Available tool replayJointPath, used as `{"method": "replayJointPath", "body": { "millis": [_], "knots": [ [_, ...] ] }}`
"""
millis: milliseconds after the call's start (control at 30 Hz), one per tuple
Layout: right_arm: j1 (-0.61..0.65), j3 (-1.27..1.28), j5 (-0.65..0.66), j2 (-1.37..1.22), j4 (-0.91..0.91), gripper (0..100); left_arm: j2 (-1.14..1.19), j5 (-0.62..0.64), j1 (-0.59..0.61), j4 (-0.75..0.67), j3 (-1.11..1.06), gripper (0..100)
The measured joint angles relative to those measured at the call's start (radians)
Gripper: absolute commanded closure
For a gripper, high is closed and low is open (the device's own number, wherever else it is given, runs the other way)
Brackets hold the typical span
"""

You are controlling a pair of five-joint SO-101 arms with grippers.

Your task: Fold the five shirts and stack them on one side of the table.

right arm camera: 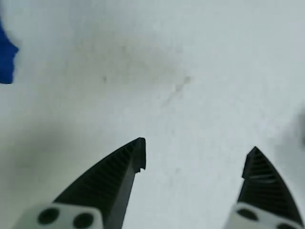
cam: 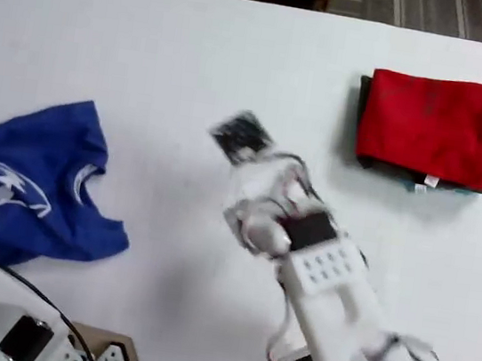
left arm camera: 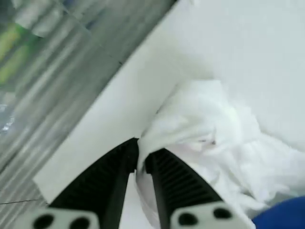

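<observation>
On white desk (cam: 153, 42), folded red-topped stack (cam: 433, 127) well beyond gaping, empty right pincer (right arm camera: 198, 145), blue shirt (cam: 30, 178) unfolded off to its side, left pincer (left arm camera: 143, 148) clamped on crumpled white shirt (left arm camera: 205, 129): seemingly two yet to fold.

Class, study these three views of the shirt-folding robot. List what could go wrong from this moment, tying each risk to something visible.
1. The left hand is shut on bunched white cloth beside the table edge; a pull might drag it off.
2. The blue shirt lies crumpled, so a fold may trap creases.
3. The stack under the red shirt looks uneven; another shirt laid on it might slide.
</observation>
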State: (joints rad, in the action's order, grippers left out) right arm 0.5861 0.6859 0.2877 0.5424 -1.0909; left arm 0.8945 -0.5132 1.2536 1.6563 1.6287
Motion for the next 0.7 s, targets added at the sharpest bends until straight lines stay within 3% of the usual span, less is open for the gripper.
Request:
{"method": "replayJointPath", "body": {
  "millis": [233, 533, 700],
  "knots": [
    [0.275, -0.528, 0.000, -0.516, -0.259, 67.3, 0.147, -0.084, 0.002, 0.054, 0.000, 74],
    [0.562, -0.988, 0.000, -0.922, -0.377, 67.3, 0.222, -0.107, 0.020, 0.057, 0.000, 74],
    [0.615, -1.111, 0.000, -1.114, -0.379, 67.3, 0.222, -0.107, 0.020, 0.057, 0.000, 74]
  ]
}}
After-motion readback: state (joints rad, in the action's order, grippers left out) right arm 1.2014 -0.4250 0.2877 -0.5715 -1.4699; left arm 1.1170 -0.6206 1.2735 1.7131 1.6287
